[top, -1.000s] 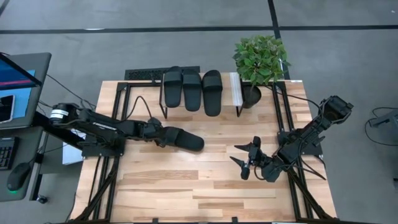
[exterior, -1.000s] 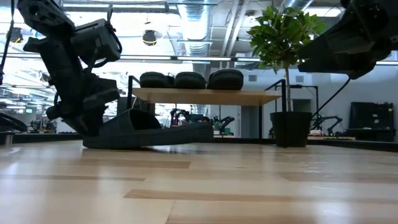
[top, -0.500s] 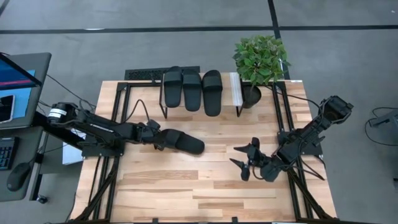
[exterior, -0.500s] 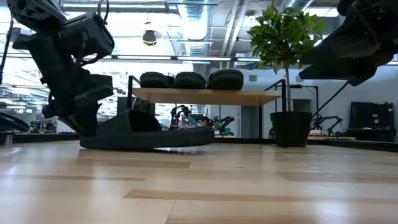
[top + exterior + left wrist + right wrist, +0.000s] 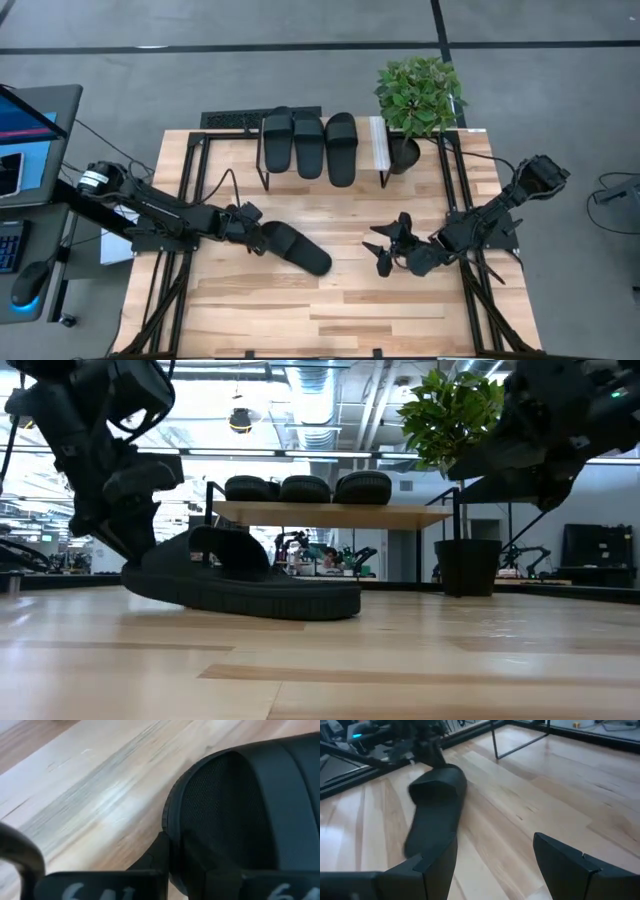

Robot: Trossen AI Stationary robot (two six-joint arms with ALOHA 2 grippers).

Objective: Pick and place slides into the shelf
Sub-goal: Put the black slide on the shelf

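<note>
One black slide (image 5: 297, 247) lies slantwise left of the table's middle, its toe toward my left gripper (image 5: 254, 224), which is shut on it. In the low view the slide (image 5: 240, 580) is tilted, toe end raised and heel end low at the tabletop. Three more slides (image 5: 305, 145) rest soles down, side by side, on the shelf (image 5: 330, 515) at the far edge. My right gripper (image 5: 387, 248) hovers open right of the middle with nothing between its fingers, pointing toward the slide (image 5: 432, 815). My left gripper pinches the toe rim (image 5: 169, 845) of the slide's sole between its two fingers. One finger (image 5: 200, 872) lies on the textured footbed and the other (image 5: 152, 862) on the outer side. The fingers come slanting down from the table's left. The toe is lifted and the heel hangs lower.
A potted plant (image 5: 418, 95) stands at the far right beside the shelf's pale strip (image 5: 377, 145). A dark grille (image 5: 232, 119) lies behind the shelf. Bare planks (image 5: 330, 310) stretch along the near half. A monitor and a desk (image 5: 30, 130) stand off the table's left.
My left gripper has risen and gone toward the near edge with the slide's toe. The slide has swung round, its heel toward the near edge, and now tilts toe-up. My right gripper, still open, has shifted a little toward the far edge and rolled.
</note>
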